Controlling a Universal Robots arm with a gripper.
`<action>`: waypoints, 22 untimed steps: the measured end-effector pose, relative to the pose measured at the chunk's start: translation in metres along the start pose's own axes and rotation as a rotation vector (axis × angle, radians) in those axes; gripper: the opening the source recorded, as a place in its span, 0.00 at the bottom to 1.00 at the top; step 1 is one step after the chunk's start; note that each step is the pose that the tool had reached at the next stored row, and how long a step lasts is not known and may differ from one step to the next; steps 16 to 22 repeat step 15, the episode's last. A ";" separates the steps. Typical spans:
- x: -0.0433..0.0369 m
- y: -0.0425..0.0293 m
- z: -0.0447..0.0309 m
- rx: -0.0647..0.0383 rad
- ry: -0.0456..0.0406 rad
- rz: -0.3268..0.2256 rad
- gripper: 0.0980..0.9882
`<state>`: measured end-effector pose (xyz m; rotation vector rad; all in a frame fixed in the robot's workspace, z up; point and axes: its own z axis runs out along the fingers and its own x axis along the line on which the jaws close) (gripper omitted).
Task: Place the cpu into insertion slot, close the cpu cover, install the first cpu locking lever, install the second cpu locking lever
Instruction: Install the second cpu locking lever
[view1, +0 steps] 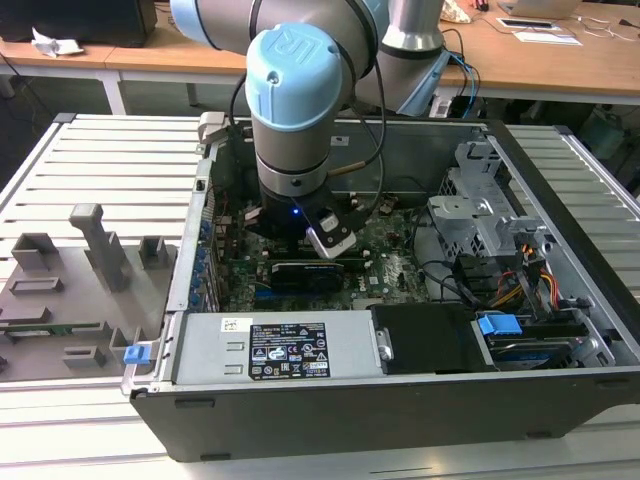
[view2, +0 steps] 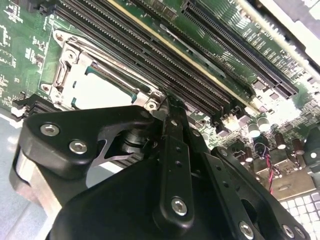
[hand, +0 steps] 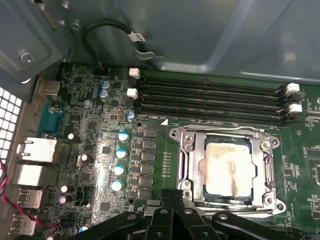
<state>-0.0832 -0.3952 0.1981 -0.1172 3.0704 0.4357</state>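
The cpu (hand: 230, 167), a pale silver square, lies flat in the socket on the green motherboard (hand: 100, 145). The cpu cover (hand: 266, 161), a grey metal frame, lies down around it, and the chip shows through its window. In the second wrist view the cpu (view2: 97, 90) and cover (view2: 65, 70) sit just beyond the black linkage. My gripper (hand: 174, 197) hangs beside the socket's edge, shut with nothing between its fingers; its tip (view2: 170, 106) is near a socket corner. I cannot tell how the locking levers stand. In the exterior view the arm's wrist (view1: 295, 190) hides the socket.
Black memory slots (hand: 210, 100) run along one side of the socket, with a looped black cable (hand: 115, 30) and the case wall behind. Capacitors (hand: 120, 152) and rear ports (hand: 35, 150) lie on the other side. A power supply (view1: 290, 350), drive cage (view1: 480, 210) and grey fixture tray (view1: 70, 280) surround the work area.
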 end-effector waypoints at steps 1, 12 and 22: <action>0.0000 0.0003 -0.0010 0.000 0.0001 0.000 0.01; 0.0001 0.0037 -0.0128 0.000 0.0000 0.001 0.01; 0.0000 0.0041 -0.0141 0.000 -0.0002 0.001 0.01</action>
